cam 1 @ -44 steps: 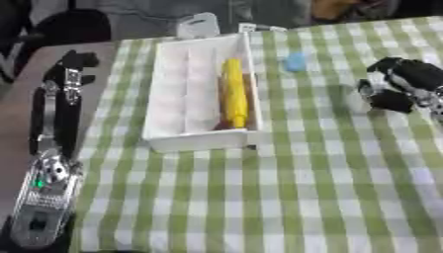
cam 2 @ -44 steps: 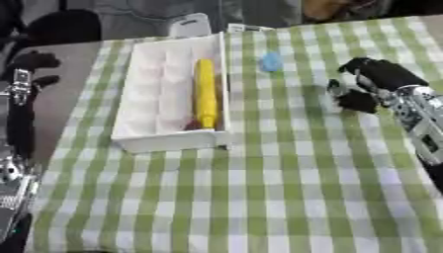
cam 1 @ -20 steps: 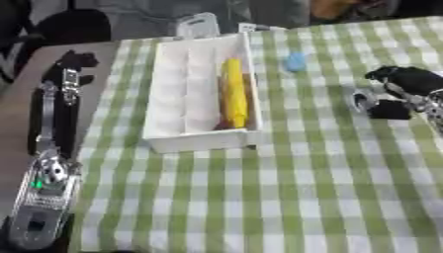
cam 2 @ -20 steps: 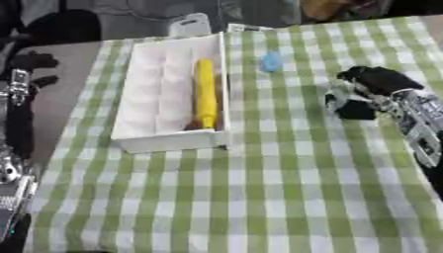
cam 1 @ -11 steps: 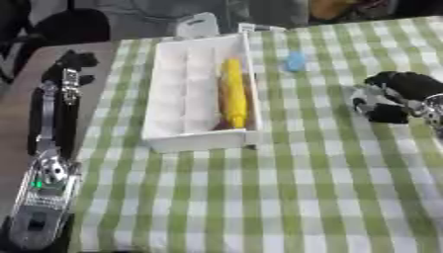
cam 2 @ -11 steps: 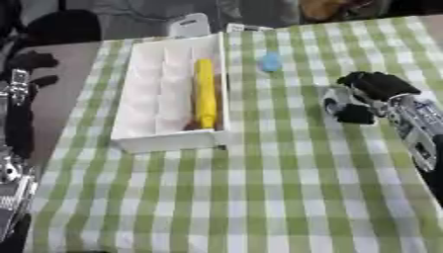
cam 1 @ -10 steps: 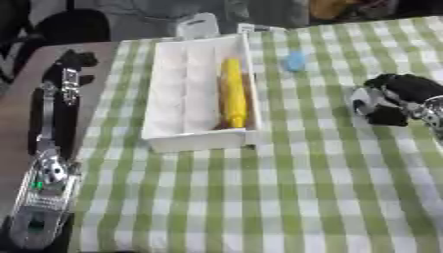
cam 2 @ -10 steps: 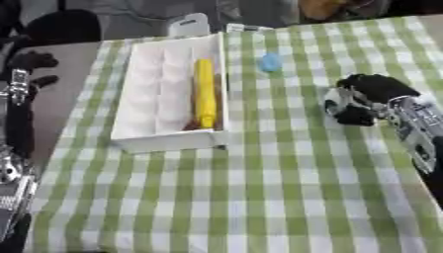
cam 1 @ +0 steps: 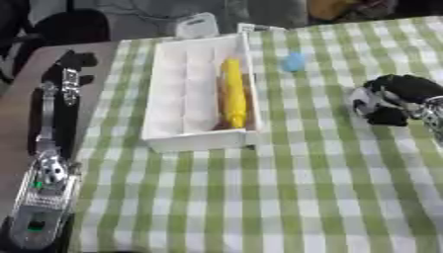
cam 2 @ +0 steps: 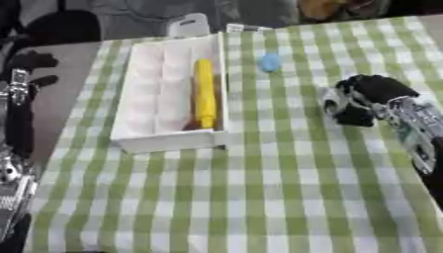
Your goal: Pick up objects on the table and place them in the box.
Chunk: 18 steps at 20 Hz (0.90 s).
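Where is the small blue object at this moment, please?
The small blue object lies on the checked cloth toward the far side, just right of the white box and beyond the right hand, apart from both.

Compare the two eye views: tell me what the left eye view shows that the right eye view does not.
Only the left eye view shows the left arm whole along the table's left edge, down to its silver lower section. Only the right eye view shows the right forearm running toward the lower right behind the hand. Both show the white box holding a long yellow object, a small blue object on the checked cloth, and the right hand with fingers curled, to the right of the box.
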Each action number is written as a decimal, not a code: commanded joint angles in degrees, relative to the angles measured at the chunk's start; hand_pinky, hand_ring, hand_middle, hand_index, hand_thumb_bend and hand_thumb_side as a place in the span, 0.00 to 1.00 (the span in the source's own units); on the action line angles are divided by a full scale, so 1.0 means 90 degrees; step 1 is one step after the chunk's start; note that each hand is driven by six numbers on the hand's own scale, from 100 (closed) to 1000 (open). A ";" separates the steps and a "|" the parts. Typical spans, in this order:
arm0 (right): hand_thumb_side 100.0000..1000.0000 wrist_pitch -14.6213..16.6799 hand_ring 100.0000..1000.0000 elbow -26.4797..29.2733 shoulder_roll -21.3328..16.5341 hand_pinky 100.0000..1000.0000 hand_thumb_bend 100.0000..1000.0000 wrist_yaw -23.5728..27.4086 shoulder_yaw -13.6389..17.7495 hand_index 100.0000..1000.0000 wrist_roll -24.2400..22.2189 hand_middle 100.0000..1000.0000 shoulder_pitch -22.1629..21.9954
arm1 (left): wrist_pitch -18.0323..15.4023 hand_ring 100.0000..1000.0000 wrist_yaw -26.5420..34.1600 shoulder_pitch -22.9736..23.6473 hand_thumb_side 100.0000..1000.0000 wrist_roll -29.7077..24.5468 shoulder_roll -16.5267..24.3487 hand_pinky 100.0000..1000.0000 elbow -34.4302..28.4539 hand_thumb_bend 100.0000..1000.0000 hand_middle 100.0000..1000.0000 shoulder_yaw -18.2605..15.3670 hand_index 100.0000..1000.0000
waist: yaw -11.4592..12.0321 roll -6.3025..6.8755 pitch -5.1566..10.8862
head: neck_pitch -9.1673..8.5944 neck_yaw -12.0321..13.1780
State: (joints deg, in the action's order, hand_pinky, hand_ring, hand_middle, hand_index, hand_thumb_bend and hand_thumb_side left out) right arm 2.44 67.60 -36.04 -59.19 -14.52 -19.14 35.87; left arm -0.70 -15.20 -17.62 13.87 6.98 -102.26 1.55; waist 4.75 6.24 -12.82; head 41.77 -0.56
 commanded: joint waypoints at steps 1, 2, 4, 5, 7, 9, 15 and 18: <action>0.54 -0.0013 0.60 0.0012 -0.0075 0.62 0.05 -0.0007 0.0004 0.79 -0.0013 0.54 0.0037 | -0.0010 1.00 0.0009 -0.0067 0.98 -0.0003 0.0073 0.75 -0.0088 0.05 0.63 -0.0032 0.75 | -0.0002 -0.0084 0.0117 | -0.0005 -0.0005; 0.51 -0.0025 0.57 0.0006 -0.0081 0.61 0.05 -0.0012 0.0003 0.79 -0.0036 0.51 0.0030 | -0.0010 1.00 0.0010 -0.0067 0.98 -0.0002 0.0075 0.75 -0.0088 0.05 0.63 -0.0033 0.75 | -0.0002 -0.0083 0.0122 | -0.0006 -0.0006; 0.46 -0.0036 0.54 0.0008 -0.0085 0.60 0.07 -0.0017 -0.0001 0.78 -0.0087 0.49 0.0024 | -0.0009 1.00 0.0013 -0.0066 0.98 -0.0001 0.0075 0.75 -0.0088 0.05 0.63 -0.0035 0.75 | -0.0004 -0.0082 0.0128 | -0.0007 -0.0008; 0.46 -0.0036 0.54 0.0013 -0.0086 0.60 0.07 -0.0019 -0.0003 0.78 -0.0113 0.49 0.0022 | -0.0009 1.00 0.0014 -0.0065 0.98 0.0001 0.0074 0.75 -0.0088 0.05 0.63 -0.0036 0.75 | -0.0006 -0.0082 0.0129 | -0.0008 -0.0009; 0.41 -0.0029 0.53 0.0016 -0.0086 0.60 0.09 -0.0024 -0.0010 0.77 -0.0172 0.47 0.0013 | -0.0010 1.00 0.0014 -0.0065 0.98 -0.0001 0.0073 0.75 -0.0088 0.05 0.63 -0.0034 0.75 | -0.0007 -0.0083 0.0131 | -0.0005 -0.0007; 0.35 -0.0024 0.51 0.0025 -0.0087 0.59 0.10 -0.0032 -0.0011 0.75 -0.0211 0.45 0.0010 | -0.0011 1.00 0.0014 -0.0064 0.98 -0.0003 0.0073 0.75 -0.0088 0.05 0.63 -0.0035 0.75 | -0.0007 -0.0083 0.0132 | -0.0004 -0.0006; 0.29 -0.0049 0.48 0.0158 -0.0102 0.57 0.10 -0.0016 0.0005 0.72 0.0011 0.41 -0.0011 | -0.0009 1.00 0.0016 -0.0062 0.98 0.0005 0.0076 0.75 -0.0089 0.05 0.63 -0.0042 0.75 | -0.0019 -0.0081 0.0138 | -0.0005 0.0004; 0.26 -0.0069 0.47 0.0446 -0.0147 0.56 0.09 0.0031 -0.0011 0.70 0.0193 0.39 -0.0022 | -0.0007 1.00 0.0017 -0.0057 0.98 0.0010 0.0077 0.75 -0.0086 0.05 0.63 -0.0045 0.75 | -0.0042 -0.0085 0.0144 | 0.0000 0.0006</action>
State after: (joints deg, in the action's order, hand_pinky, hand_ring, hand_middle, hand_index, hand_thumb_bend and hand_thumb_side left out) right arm 1.92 69.79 -35.99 -59.29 -14.73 -18.12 34.98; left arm -0.70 -15.19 -17.62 13.86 6.98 -102.26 1.53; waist 4.30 6.24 -12.82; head 41.77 -0.58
